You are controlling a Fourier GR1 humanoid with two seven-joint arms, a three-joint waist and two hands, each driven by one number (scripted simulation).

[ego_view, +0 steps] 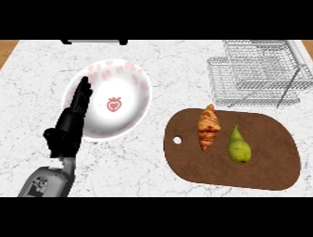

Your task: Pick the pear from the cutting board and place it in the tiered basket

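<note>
A green pear (238, 146) lies on the brown cutting board (268, 162) at the lower right, its stem end pointing away from me. The wire tiered basket (260, 74) stands at the back right, just beyond the board. My left hand (70, 125) rests open at the left, fingers straight and pointing up, over the edge of a plate. It is well apart from the pear. My right hand does not show.
A croissant (208, 126) lies on the board just left of the pear. A white plate (115, 99) with pink marks and a strawberry sits at the centre left. A dark object (94, 42) lies at the counter's back edge.
</note>
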